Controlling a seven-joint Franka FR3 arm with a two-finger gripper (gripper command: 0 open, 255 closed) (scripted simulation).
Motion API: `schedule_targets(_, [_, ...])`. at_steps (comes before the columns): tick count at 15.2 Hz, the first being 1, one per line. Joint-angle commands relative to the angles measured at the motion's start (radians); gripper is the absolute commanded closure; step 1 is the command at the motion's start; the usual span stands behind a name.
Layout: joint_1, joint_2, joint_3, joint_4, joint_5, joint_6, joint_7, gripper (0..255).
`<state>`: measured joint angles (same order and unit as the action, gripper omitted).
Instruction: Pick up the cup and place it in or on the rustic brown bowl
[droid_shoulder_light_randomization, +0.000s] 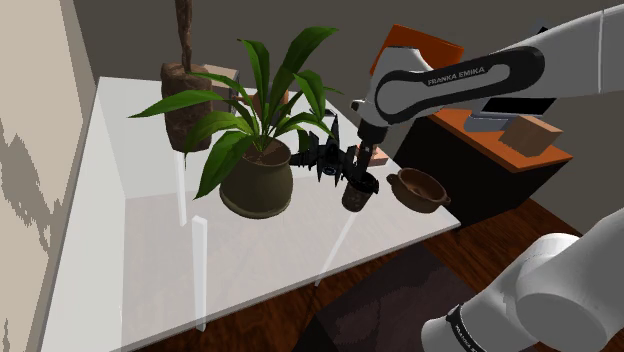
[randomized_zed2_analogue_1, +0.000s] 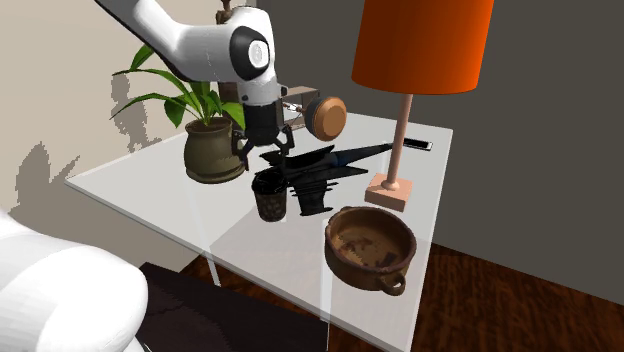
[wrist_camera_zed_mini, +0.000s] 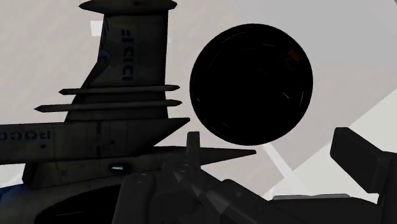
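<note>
The white Franka arm sweeps across above the glass table (droid_shoulder_light_randomization: 130, 220), its forearm level and its wrist turned straight down, so that the black gripper (randomized_zed2_analogue_1: 264, 158) hangs just over the dark cup (randomized_zed2_analogue_1: 270, 197), fingers spread apart and gripping nothing. From the wrist camera, the cup's black round mouth (wrist_camera_zed_mini: 251, 83) lies ahead of the gripper rather than between its fingers, one of which (wrist_camera_zed_mini: 361, 164) juts in from the edge. The cup stands upright on the table, near the edge closest to the stand in the shoulder view (droid_shoulder_light_randomization: 358, 192). The brown two-handled bowl (randomized_zed2_analogue_1: 370, 248) sits apart from it, nearer the table's corner. A black model aircraft (randomized_zed2_analogue_1: 320, 175) lies just beside the cup, crowding the gripper on one side, its wing and tail (wrist_camera_zed_mini: 108, 114) large in the wrist view. A potted plant (droid_shoulder_light_randomization: 257, 185) stands beyond the model, and an orange-shaded lamp (randomized_zed2_analogue_1: 425, 45) rises behind the bowl.
</note>
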<state>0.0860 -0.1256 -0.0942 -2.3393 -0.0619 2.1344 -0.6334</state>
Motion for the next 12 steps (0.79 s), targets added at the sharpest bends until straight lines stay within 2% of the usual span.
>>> schedule_targets(1, [0.001, 0.029, -0.001, -0.005, 0.0, 0.033, -0.015, 0])
schedule_targets(7, [0.0, 0.068, -0.003, -0.044, 0.0, 0.112, -0.016, 0])
schedule_targets(12, [0.0, 0.068, -0.003, -0.044, 0.0, 0.112, -0.016, 0])
